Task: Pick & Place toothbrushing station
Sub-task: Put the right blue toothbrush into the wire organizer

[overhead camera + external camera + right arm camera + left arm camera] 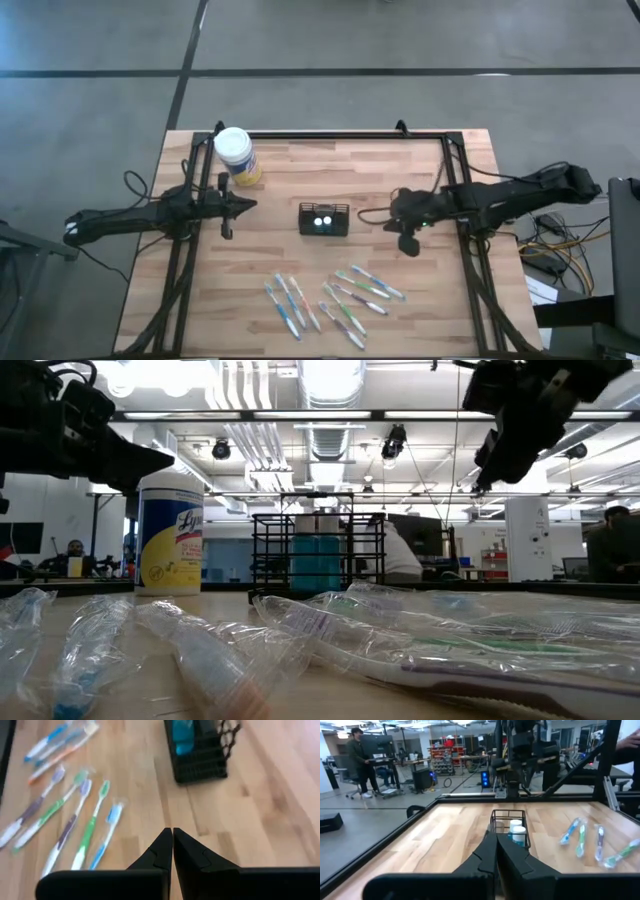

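The toothbrushing station [324,219], a small black mesh holder box, stands on its base at the table's middle with two blue, white-capped tubes inside; it also shows in the low view [317,550], the left wrist view [509,826] and the right wrist view [201,750]. My left gripper [250,205] is shut and empty, left of the holder. My right gripper [390,214] is shut and empty, right of the holder, above the table.
A yellow canister with a white lid [237,156] stands at the far left. Several wrapped toothbrushes [330,295] lie in two groups near the front edge. A black frame [452,150] runs round the table.
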Controlling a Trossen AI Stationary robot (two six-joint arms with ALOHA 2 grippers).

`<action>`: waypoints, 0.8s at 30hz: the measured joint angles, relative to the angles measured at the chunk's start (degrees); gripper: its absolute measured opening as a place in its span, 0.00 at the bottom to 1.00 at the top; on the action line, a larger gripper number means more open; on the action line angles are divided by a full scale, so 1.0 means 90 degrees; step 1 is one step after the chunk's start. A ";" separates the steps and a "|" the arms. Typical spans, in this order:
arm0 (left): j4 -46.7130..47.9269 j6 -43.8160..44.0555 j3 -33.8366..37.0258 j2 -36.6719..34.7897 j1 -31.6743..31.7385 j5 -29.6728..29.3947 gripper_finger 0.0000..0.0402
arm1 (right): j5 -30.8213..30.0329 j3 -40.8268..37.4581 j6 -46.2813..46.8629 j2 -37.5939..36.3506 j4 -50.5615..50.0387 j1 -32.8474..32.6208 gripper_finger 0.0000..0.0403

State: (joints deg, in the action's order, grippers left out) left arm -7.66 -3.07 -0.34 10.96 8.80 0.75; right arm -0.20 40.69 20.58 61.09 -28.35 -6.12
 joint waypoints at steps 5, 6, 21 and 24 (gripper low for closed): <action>0.0015 -0.0138 0.0000 0.0000 0.0000 0.0000 0.03 | 0.0273 0.0711 0.0468 0.0887 -0.0135 -0.0340 0.06; 0.0015 -0.0156 0.0000 0.0000 0.0000 -0.0001 0.03 | 0.0437 0.0819 0.0554 0.1066 -0.0137 -0.0395 0.08; 0.0158 0.0044 0.0000 0.0002 0.0000 0.0000 0.03 | 0.1511 0.2289 0.0546 0.3939 -0.0853 -0.0963 0.52; 0.0119 0.0046 0.0000 0.0002 0.0000 0.0002 0.03 | 0.1510 0.2583 0.0539 0.4400 -0.0999 -0.0995 0.54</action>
State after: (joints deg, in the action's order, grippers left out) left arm -6.60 -2.66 -0.34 10.98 8.80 0.77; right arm 13.39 63.94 25.43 100.69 -37.34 -15.07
